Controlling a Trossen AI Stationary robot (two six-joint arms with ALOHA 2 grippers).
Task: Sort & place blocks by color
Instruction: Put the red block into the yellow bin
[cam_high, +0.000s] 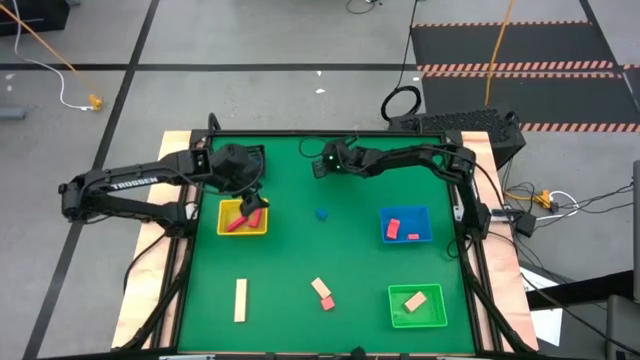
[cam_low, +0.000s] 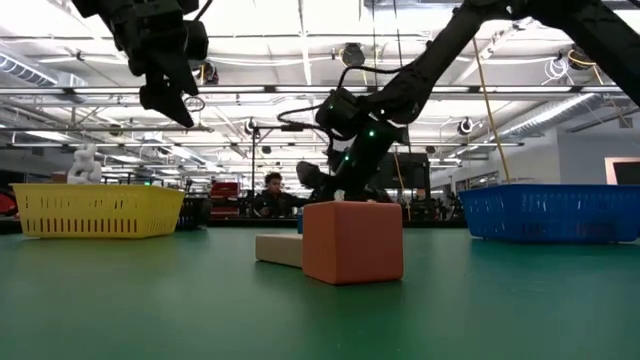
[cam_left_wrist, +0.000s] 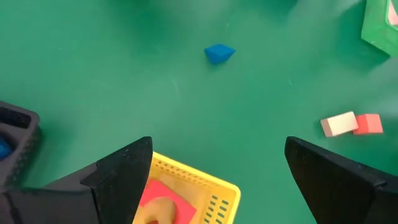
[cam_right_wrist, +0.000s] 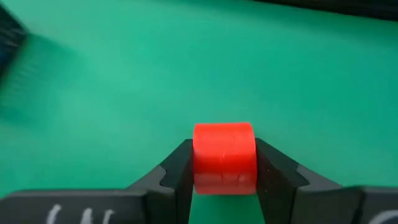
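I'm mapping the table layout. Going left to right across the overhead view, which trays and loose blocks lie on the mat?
yellow tray → tan bar → blue block → blue tray

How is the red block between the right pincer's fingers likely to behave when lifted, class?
The red block looks rigid, with clean edges, so it probably won't squash. Its top looks rounded, so it might roll if dropped. The right pincer flanks both its sides squarely, so slipping seems unlikely.

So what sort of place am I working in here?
Probably a large industrial lab or workshop: bare concrete floor, striped hazard matting, loose orange cable, and long ceiling strip lights behind the green-topped table.
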